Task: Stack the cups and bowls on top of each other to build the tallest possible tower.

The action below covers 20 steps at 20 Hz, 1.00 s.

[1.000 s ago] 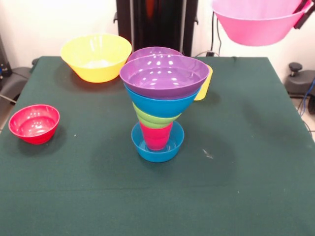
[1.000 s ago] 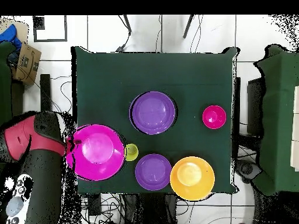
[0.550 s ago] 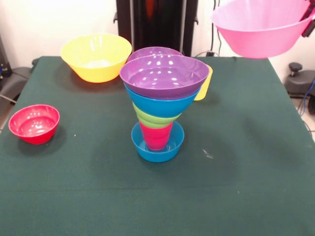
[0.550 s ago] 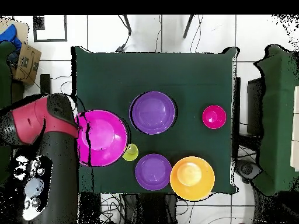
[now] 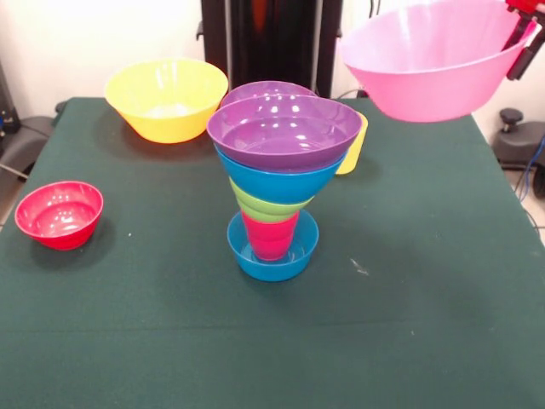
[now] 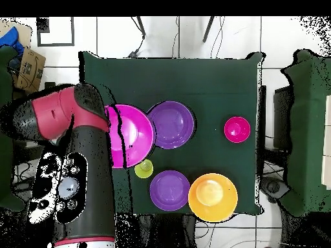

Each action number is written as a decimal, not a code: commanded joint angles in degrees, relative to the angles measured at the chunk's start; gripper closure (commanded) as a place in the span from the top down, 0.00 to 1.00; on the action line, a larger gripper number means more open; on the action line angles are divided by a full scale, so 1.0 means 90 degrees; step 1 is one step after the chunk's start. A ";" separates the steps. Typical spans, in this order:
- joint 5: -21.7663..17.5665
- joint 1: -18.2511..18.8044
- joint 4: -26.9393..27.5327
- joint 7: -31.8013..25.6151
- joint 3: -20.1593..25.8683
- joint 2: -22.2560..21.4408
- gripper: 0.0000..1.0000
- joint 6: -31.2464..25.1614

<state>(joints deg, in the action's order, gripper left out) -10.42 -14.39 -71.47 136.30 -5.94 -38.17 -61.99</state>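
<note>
The large glossy pink plastic bowl point(image 5: 430, 60) is held aloft by its rim at the upper right, the jaws point(image 5: 521, 25) pinching it. The tower point(image 5: 281, 183), topped by a medium purple bowl point(image 5: 283, 129), stands mid-table, lower and to the left. Only the overhead view shows the pink bowl's rim just beside that purple bowl, not yet over it.

Yellow cup point(image 5: 354, 145) (mostly behind the tower point(image 5: 279, 183)), gripper point(image 5: 521, 38) edge-cropped
</note>
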 commanded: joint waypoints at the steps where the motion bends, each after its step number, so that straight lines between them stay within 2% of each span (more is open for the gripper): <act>1: -0.0738 0.0342 0.0702 -0.2188 0.0725 0.0081 0.00 -0.1041; 4: -0.0952 0.0382 0.0805 -0.2174 0.0641 0.0261 0.00 -0.0814; 7: -0.1023 0.0452 0.0646 -0.2181 0.0631 0.0304 0.00 -0.0539; 13: -0.1254 0.0440 0.0235 -0.2317 0.0455 -0.0048 0.00 -0.0608; 20: -0.1647 0.0460 -0.0178 -0.2367 0.0366 -0.0220 0.00 -0.0157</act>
<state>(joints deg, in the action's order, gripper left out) -18.53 -11.18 -67.23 131.39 -5.79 -38.97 -63.94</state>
